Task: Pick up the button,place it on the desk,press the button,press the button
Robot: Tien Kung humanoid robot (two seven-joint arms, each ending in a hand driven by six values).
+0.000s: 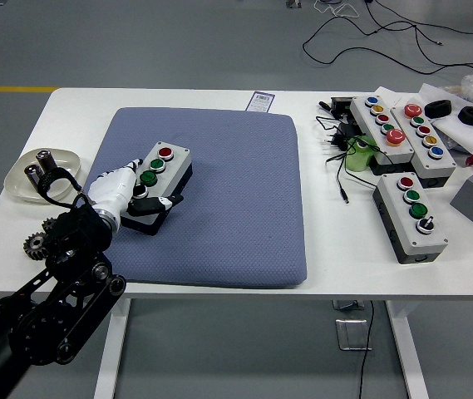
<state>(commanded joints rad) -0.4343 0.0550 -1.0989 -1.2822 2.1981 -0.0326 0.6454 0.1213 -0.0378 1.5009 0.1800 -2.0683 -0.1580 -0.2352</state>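
Nearest the camera, the black left arm was seen entering from seven o'clock, ending in the white-and-black left hand [128,193]. Its fingers were laid over the lower end of the grey four-button control box [158,184], which lay tilted on the blue-grey padded mat [219,191] at about nine o'clock from the mat's centre. Whether the fingers were closed around the box or merely resting on it could not be told. No right hand was seen.

Several risks were judged likely. The soft mat could let the box tip or slide under a press. A loose hold on one end could let the box swing and drop when lifted. The shallow cream dish [22,179] and dark metal gears [38,241] at nine o'clock could be struck by the arm.
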